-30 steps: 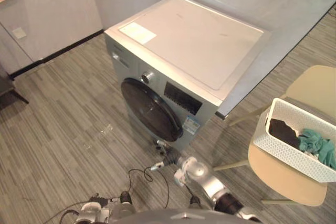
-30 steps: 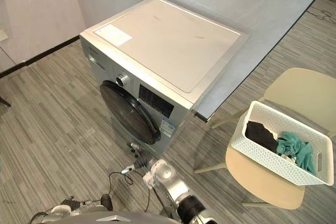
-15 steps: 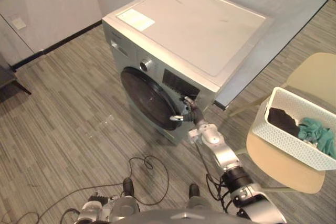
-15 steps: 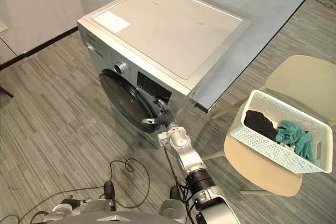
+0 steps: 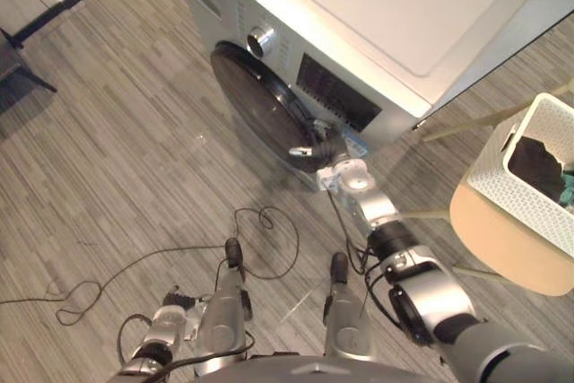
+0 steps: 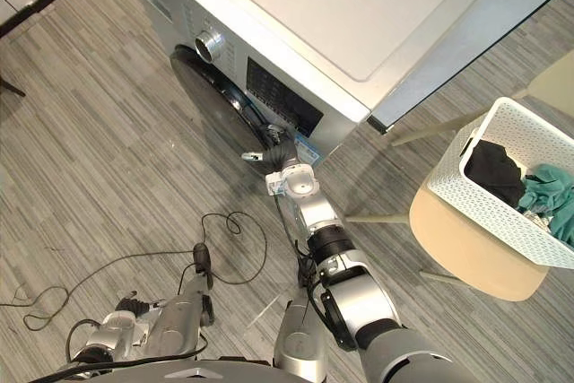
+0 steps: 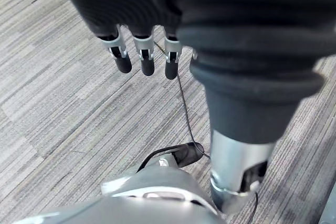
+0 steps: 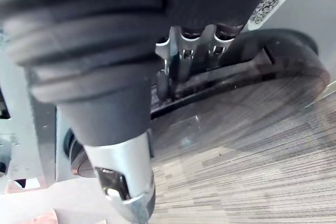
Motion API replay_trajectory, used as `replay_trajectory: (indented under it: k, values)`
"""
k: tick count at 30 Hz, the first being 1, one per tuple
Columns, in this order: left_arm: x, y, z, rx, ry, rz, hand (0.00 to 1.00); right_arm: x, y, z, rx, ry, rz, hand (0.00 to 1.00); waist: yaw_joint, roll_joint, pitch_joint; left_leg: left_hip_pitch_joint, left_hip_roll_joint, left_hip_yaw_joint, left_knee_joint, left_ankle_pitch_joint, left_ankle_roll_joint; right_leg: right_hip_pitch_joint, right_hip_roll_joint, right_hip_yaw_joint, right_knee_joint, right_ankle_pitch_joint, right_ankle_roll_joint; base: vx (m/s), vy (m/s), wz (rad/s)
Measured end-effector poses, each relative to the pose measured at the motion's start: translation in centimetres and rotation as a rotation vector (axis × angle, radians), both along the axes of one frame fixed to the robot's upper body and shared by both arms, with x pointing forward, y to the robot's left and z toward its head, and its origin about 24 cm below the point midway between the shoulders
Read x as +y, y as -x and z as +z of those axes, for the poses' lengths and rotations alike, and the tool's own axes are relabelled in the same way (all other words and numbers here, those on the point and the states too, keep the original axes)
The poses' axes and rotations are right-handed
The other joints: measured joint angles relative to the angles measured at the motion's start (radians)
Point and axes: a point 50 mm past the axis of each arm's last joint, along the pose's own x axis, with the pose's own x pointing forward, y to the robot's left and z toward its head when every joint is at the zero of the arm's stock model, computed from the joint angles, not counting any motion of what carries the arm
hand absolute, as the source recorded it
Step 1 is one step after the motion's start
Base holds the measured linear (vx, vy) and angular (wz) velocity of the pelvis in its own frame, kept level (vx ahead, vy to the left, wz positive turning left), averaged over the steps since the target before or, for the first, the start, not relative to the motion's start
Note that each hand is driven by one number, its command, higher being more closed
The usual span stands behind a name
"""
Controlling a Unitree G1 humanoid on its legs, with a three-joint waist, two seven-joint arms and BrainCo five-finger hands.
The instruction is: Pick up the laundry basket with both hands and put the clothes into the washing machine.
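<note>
The right hand has moved forward to the washing machine door edge just ahead of it, fingertips hidden and grip unclear, so opening the door likely comes first.

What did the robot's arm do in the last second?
The right hand moved forward to the edge of the washing machine's door. The view also shifted, because the camera moved. The door still looks shut, the laundry basket with clothes stays on the chair, and the left hand hangs open.
</note>
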Motion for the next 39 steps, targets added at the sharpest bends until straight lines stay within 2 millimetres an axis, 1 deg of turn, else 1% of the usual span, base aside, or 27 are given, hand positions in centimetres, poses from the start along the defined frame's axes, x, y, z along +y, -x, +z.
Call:
replay_trajectory:
  k: [4, 6, 7, 9, 11, 12, 13, 14, 15, 16, 18, 19, 20, 21, 22, 23, 24, 25, 27, 28, 29, 30, 31, 33, 35, 37, 39]
  values:
    - [-0.4, -2.0, 0.9, -0.083, 0.006, 0.004, 0.00, -0.5, -1.7, 2.6, -0.037, 0.011, -0.050, 0.00, -0.003, 0.019, 0.053, -0.049, 0.001, -0.026, -0.001, 0.026, 0.005, -0.048, -0.001, -0.020, 0.035, -0.006, -0.010, -0.14, 0.016, 0.15]
    - [-0.8, -3.2, 1.5, -0.127, 0.017, -0.009, 0.00, -1.0, -2.5, 4.8, -0.083, 0.035, -0.071, 0.00, 0.014, 0.030, 0.079, -0.084, 0.001, -0.053, -0.001, 0.035, 0.000, -0.076, 0.000, -0.033, 0.046, -0.004, -0.010, -0.13, -0.001, 0.28]
    - [-0.8, -3.3, 1.6, -0.133, 0.015, -0.003, 0.00, -1.2, -2.6, 5.3, -0.098, 0.023, -0.089, 0.00, 0.019, 0.032, 0.084, -0.096, 0.002, -0.059, -0.001, 0.042, 0.000, -0.078, 0.000, -0.047, 0.046, -0.003, -0.011, -0.11, -0.008, 0.25]
    - [-0.6, -3.2, 1.6, -0.136, 0.017, 0.015, 0.00, -1.1, -2.6, 5.4, -0.101, 0.015, -0.089, 0.00, 0.032, 0.028, 0.088, -0.097, 0.001, -0.066, -0.001, 0.054, 0.004, -0.074, 0.000, -0.051, 0.047, 0.000, -0.014, -0.02, -0.014, 0.15]
    - [-0.6, -3.2, 1.6, -0.135, 0.022, 0.022, 0.00, -0.4, -2.1, 6.1, -0.147, -0.004, -0.058, 0.00, 0.039, 0.025, 0.090, -0.101, -0.001, -0.067, -0.001, 0.055, 0.005, -0.074, -0.003, -0.051, 0.046, 0.000, -0.014, 0.02, -0.031, 0.05]
    - [-0.6, -3.2, 1.5, -0.132, 0.022, 0.023, 0.00, 0.6, -1.2, 6.6, -0.196, -0.022, -0.008, 0.00, 0.039, 0.022, 0.091, -0.103, -0.001, -0.067, 0.000, 0.058, 0.000, -0.075, -0.003, -0.051, 0.045, -0.001, -0.014, 0.04, -0.046, 0.01]
    - [-0.6, -3.1, 1.5, -0.126, 0.021, 0.024, 0.00, 2.2, -0.3, 6.5, -0.222, -0.036, 0.057, 0.00, 0.037, 0.018, 0.092, -0.103, 0.000, -0.064, 0.000, 0.058, 0.000, -0.076, -0.002, -0.051, 0.045, -0.003, -0.012, 0.05, -0.051, 0.00]
    - [-0.6, -3.1, 1.5, -0.123, 0.019, 0.025, 0.00, 2.8, 0.2, 6.2, -0.222, -0.053, 0.090, 0.00, 0.035, 0.016, 0.092, -0.102, 0.000, -0.062, 0.000, 0.057, -0.001, -0.075, -0.002, -0.051, 0.045, -0.004, -0.011, 0.06, -0.061, -0.05]
    - [-0.5, -3.0, 1.5, -0.119, 0.016, 0.027, 0.00, 4.4, 1.3, 5.2, -0.206, -0.081, 0.161, 0.00, 0.032, 0.011, 0.090, -0.099, 0.003, -0.058, 0.000, 0.056, -0.002, -0.075, 0.000, -0.049, 0.046, -0.005, -0.009, 0.05, -0.056, -0.07]
    - [-0.4, -3.0, 1.5, -0.117, 0.015, 0.027, 0.00, 5.2, 1.8, 4.5, -0.188, -0.100, 0.201, 0.00, 0.032, 0.009, 0.090, -0.097, 0.005, -0.053, 0.000, 0.055, -0.001, -0.075, 0.002, -0.047, 0.046, -0.005, -0.009, 0.07, -0.080, -0.14]
    - [-0.1, -2.8, 1.4, -0.103, 0.008, 0.039, 0.00, 8.7, 4.3, 1.5, -0.083, -0.149, 0.364, 0.00, 0.029, -0.004, 0.083, -0.083, 0.011, -0.047, 0.000, 0.055, -0.002, -0.070, 0.009, -0.040, 0.046, -0.004, -0.009, 0.09, -0.102, -0.19]
    - [0.4, -2.4, 1.3, -0.091, -0.006, 0.046, 0.00, 10.6, 5.7, 0.2, -0.031, -0.221, 0.430, 0.00, 0.020, -0.023, 0.073, -0.073, 0.019, -0.044, 0.000, 0.050, -0.008, -0.067, 0.016, -0.033, 0.044, -0.005, -0.009, 0.08, -0.101, -0.22]
    - [0.6, -2.3, 1.3, -0.087, -0.015, 0.049, 0.00, 11.4, 6.3, -0.2, -0.012, -0.219, 0.485, 0.00, 0.016, -0.033, 0.067, -0.068, 0.022, -0.040, 0.000, 0.047, -0.012, -0.066, 0.019, -0.028, 0.043, -0.005, -0.010, 0.07, -0.099, -0.27]
    - [0.9, -2.1, 1.2, -0.080, -0.028, 0.050, 0.00, 12.7, 7.4, -0.9, 0.014, -0.205, 0.574, 0.00, 0.013, -0.045, 0.060, -0.059, 0.027, -0.032, 0.000, 0.044, -0.015, -0.062, 0.023, -0.022, 0.043, -0.005, -0.010, 0.06, -0.093, -0.19]
    - [1.1, -2.1, 1.3, -0.078, -0.042, 0.046, 0.00, 14.4, 9.1, -1.9, 0.061, -0.193, 0.697, 0.00, 0.009, -0.057, 0.052, -0.046, 0.034, -0.031, 0.000, 0.040, -0.018, -0.047, 0.030, -0.022, 0.038, -0.007, -0.012, 0.05, -0.089, -0.11]
    - [1.1, -2.2, 1.3, -0.080, -0.043, 0.045, 0.00, 15.3, 10.0, -2.4, 0.084, -0.192, 0.752, 0.00, 0.009, -0.060, 0.051, -0.040, 0.037, -0.034, 0.000, 0.038, -0.018, -0.039, 0.033, -0.025, 0.037, -0.009, -0.015, 0.03, -0.083, 0.07]
    - [1.1, -2.2, 1.3, -0.079, -0.048, 0.037, 0.00, 16.8, 11.7, -3.2, 0.125, -0.195, 0.851, 0.00, 0.010, -0.065, 0.037, -0.038, 0.041, -0.047, 0.000, 0.037, -0.019, -0.030, 0.036, -0.039, 0.039, -0.017, -0.020, 0.01, -0.073, 0.22]
    - [1.0, -2.2, 1.3, -0.079, -0.047, 0.034, 0.00, 18.1, 13.1, -3.6, 0.159, -0.215, 0.938, 0.00, 0.013, -0.066, 0.024, -0.041, 0.043, -0.058, 0.000, 0.036, -0.021, -0.027, 0.038, -0.054, 0.046, -0.024, -0.021, 0.00, -0.064, 0.27]
    - [0.9, -2.2, 1.3, -0.082, -0.047, 0.032, 0.00, 19.2, 14.1, -3.3, 0.172, -0.258, 0.994, 0.00, 0.016, -0.067, 0.020, -0.039, 0.042, -0.078, 0.000, 0.031, -0.028, -0.004, 0.037, -0.078, 0.051, -0.034, -0.020, -0.02, -0.039, 0.40]
    - [0.9, -2.2, 1.3, -0.082, -0.048, 0.033, 0.00, 19.4, 14.2, -3.2, 0.181, -0.291, 1.000, 0.00, 0.024, -0.074, 0.011, -0.039, 0.039, -0.085, 0.000, 0.031, -0.027, -0.001, 0.035, -0.082, 0.061, -0.047, -0.025, -0.02, -0.023, 0.37]
    - [1.0, -2.1, 1.3, -0.080, -0.048, 0.036, 0.00, 19.4, 14.2, -3.1, 0.184, -0.301, 1.000, 0.00, 0.032, -0.079, 0.003, -0.039, 0.038, -0.087, 0.000, 0.029, -0.024, -0.002, 0.033, -0.083, 0.066, -0.050, -0.022, -0.01, -0.011, 0.22]
    - [1.2, -1.9, 1.2, -0.075, -0.049, 0.044, 0.00, 19.4, 14.2, -3.2, 0.185, -0.302, 0.997, 0.00, 0.039, -0.089, -0.013, -0.039, 0.035, -0.093, 0.000, 0.028, -0.024, -0.002, 0.030, -0.086, 0.072, -0.053, -0.019, 0.00, -0.020, 0.13]
    - [1.4, -1.5, 1.1, -0.066, -0.053, 0.050, 0.00, 19.3, 14.2, -3.3, 0.192, -0.314, 0.994, 0.00, 0.040, -0.100, -0.030, -0.040, 0.032, -0.097, 0.000, 0.028, -0.024, -0.001, 0.027, -0.090, 0.076, -0.061, -0.026, 0.00, -0.022, 0.11]
    - [1.6, -1.2, 1.0, -0.058, -0.056, 0.060, 0.00, 19.1, 14.1, -3.3, 0.206, -0.355, 0.978, 0.00, 0.039, -0.111, -0.049, -0.039, 0.031, -0.099, 0.000, 0.029, -0.024, -0.001, 0.026, -0.094, 0.080, -0.064, -0.028, 0.00, -0.013, 0.04]
    - [1.7, -0.9, 0.9, -0.051, -0.054, 0.073, 0.00, 18.6, 13.9, -3.4, 0.201, -0.377, 0.951, 0.00, 0.037, -0.115, -0.060, -0.038, 0.032, -0.099, 0.000, 0.029, -0.024, -0.001, 0.026, -0.094, 0.081, -0.064, -0.028, 0.00, -0.031, -0.01]
    - [1.8, -0.6, 0.7, -0.043, -0.051, 0.085, 0.00, 17.5, 13.7, -3.5, 0.201, -0.420, 0.916, 0.00, 0.036, -0.117, -0.067, -0.028, 0.033, -0.089, -0.001, 0.029, -0.024, 0.000, 0.027, -0.080, 0.083, -0.064, -0.028, 0.00, -0.030, -0.12]
    - [1.9, -0.2, 0.5, -0.018, -0.060, 0.078, 0.00, 16.8, 13.7, -4.1, 0.217, -0.440, 0.882, 0.00, 0.031, -0.118, -0.083, -0.015, 0.035, -0.071, -0.001, 0.029, -0.026, 0.000, 0.028, -0.068, 0.083, -0.063, -0.029, 0.01, -0.032, -0.22]
